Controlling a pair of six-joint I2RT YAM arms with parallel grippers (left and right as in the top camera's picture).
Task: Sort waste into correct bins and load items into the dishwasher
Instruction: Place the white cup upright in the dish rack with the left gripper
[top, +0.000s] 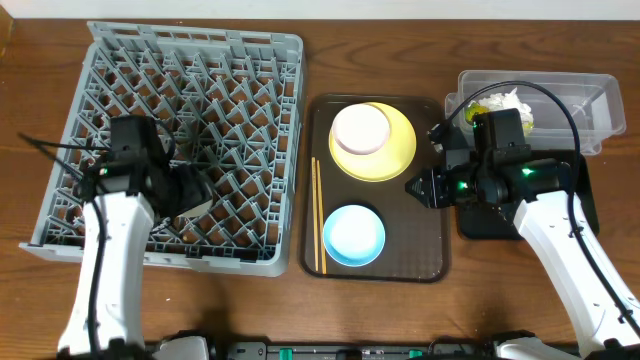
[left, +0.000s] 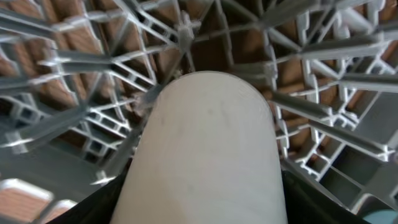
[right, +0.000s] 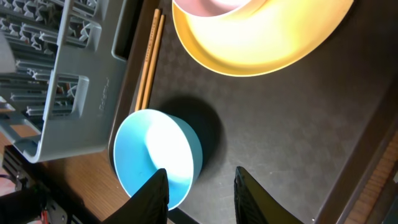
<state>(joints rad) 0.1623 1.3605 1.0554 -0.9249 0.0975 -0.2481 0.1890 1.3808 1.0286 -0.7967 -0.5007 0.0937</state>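
Left gripper (top: 193, 200) pinching small white cup (left: 205, 149) over grey dish rack (top: 286, 150) at left, right gripper (right: 202, 194) spread, empty, above brown tray (right: 286, 130), beside near light-blue bowl (right: 152, 155)

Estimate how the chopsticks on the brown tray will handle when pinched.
The chopsticks look thin and wooden, so probably light and stiff. They lie flat, side by side, by the left rim of the tray, so there is little room to get around them. Pinched off-centre, the pair would likely tilt or split apart.
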